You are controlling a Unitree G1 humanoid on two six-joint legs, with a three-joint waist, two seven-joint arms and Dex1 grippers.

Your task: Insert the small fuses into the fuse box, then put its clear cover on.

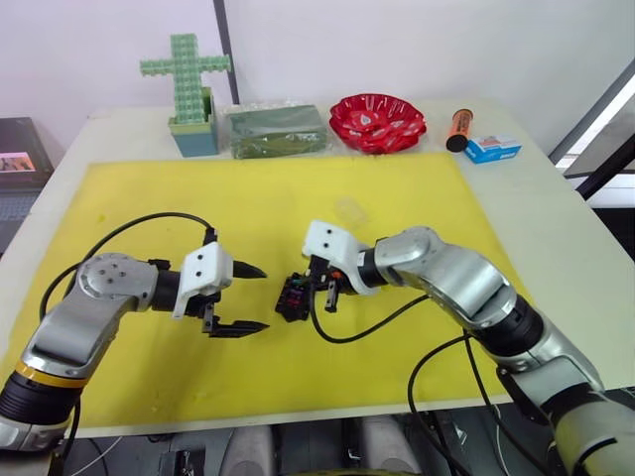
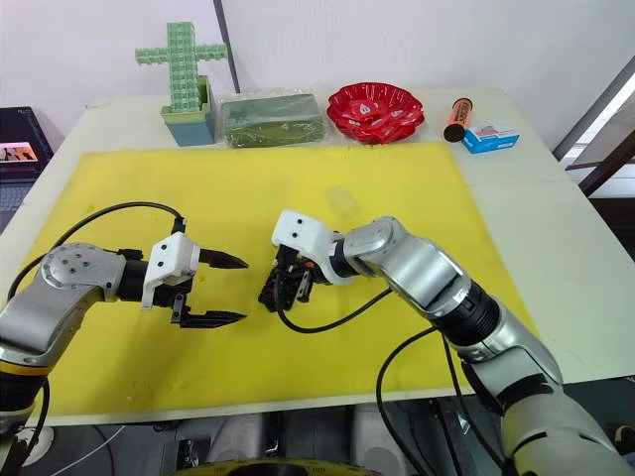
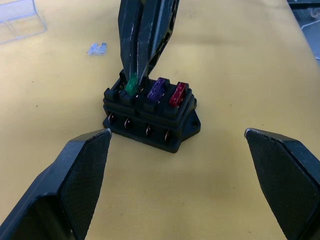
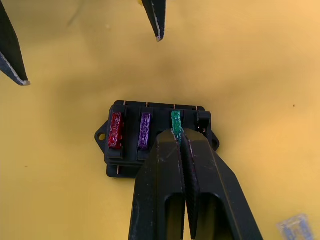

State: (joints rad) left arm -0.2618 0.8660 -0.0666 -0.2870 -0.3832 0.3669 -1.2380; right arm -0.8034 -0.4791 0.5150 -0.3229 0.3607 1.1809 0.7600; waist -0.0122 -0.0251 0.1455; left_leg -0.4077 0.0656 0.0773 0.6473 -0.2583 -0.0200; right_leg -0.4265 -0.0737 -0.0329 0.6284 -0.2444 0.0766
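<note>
Closest to the camera, the left gripper (image 1: 241,297) sits low over the yellow mat (image 1: 149,198), toward the near edge of the bench (image 1: 556,228), fingers spread wide apart with nothing between them. It holds nothing and touches nothing, and its tips point across at the fuse box (image 3: 150,112) without reaching it.

Just beside it, the right gripper (image 4: 181,137) is down on the black fuse box, fingers pressed together and pinching the green fuse (image 4: 175,121) by its top edge. That fuse stands upright in the third slot of the row, and the left wrist view shows its lower part already inside the slot.

Next to it, the greyish-purple fuse (image 4: 145,130) sits in its slot, and beyond that the red fuse (image 4: 116,130) sits in the end slot. The slot on the other side of the green one has no fuse in it.

The fuse box itself rests flat on the mat, around the middle of the bench's width and nearer the front edge than the back.

On the mat, apart from the box, lies a small pale, glassy piece (image 3: 97,48); whether it's the fourth fuse I can't tell. The clear cover (image 3: 19,22) lies farther out on the mat, toward the back edge, well apart from the box and both grippers.

Along the back edge stand a green block cross (image 1: 187,74), a clear bag of green material (image 1: 278,131), a red bowl (image 1: 377,121), an orange tube (image 1: 458,129) and a blue-and-white carton (image 1: 493,149).
</note>
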